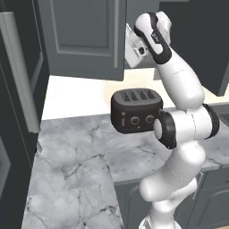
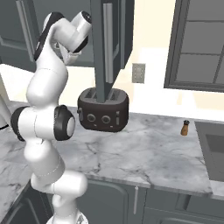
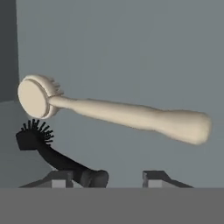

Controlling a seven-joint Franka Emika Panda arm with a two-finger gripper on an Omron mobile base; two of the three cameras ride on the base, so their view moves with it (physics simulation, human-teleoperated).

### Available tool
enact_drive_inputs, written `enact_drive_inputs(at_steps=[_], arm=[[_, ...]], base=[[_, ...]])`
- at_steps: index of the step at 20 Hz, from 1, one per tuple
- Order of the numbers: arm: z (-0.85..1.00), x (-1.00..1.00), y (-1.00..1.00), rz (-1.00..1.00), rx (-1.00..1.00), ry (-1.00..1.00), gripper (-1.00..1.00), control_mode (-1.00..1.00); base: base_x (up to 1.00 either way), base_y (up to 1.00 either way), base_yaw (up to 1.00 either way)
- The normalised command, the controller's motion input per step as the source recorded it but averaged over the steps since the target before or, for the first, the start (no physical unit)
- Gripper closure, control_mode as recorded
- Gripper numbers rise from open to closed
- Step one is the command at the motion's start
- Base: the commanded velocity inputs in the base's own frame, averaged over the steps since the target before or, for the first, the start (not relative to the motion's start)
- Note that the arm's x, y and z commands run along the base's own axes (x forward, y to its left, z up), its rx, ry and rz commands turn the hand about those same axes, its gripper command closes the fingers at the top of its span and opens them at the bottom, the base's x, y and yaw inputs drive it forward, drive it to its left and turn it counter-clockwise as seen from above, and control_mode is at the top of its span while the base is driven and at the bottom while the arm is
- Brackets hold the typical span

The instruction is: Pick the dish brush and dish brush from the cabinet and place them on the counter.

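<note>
Counter [image 1: 85, 147]: white marble, grey veins, over dark grey base units. On it a black four-slot toaster [image 1: 136, 110] against the cream wall; a small brown pepper shaker [image 2: 185, 127] farther right.

Cabinet [image 1: 85, 36]: dark blue-grey wall unit, panelled doors, grey interior.

Cream-tan dish brush [image 3: 113, 111]: round flat head, thick handle, lying across the hand view inside the cabinet.

Black dish brush [image 3: 57, 155]: spiky head, curved handle, its end between the jaws.

Gripper [image 3: 107, 179]: jaws partly apart, clamping nothing.
</note>
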Motion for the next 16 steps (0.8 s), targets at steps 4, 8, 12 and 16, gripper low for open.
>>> enact_drive_inputs(at_steps=[4, 8, 12, 16], arm=[[-0.1, 0.32, 0.45, 0.14, 0.0, 0.09, -1.0, -1.0], [-0.14, 0.25, 0.52, 0.16, 0.0, 0.1, -1.0, -1.0], [-0.23, -0.01, 0.4, 0.27, 0.01, 0.11, -1.0, -1.0], [-0.3, -0.35, 0.23, 0.32, 0.06, 0.03, -1.0, -1.0]], base=[[0.0, 0.0, 0.0], [0.0, 0.0, 0.0], [0.0, 0.0, 0.0], [0.0, 0.0, 0.0]])
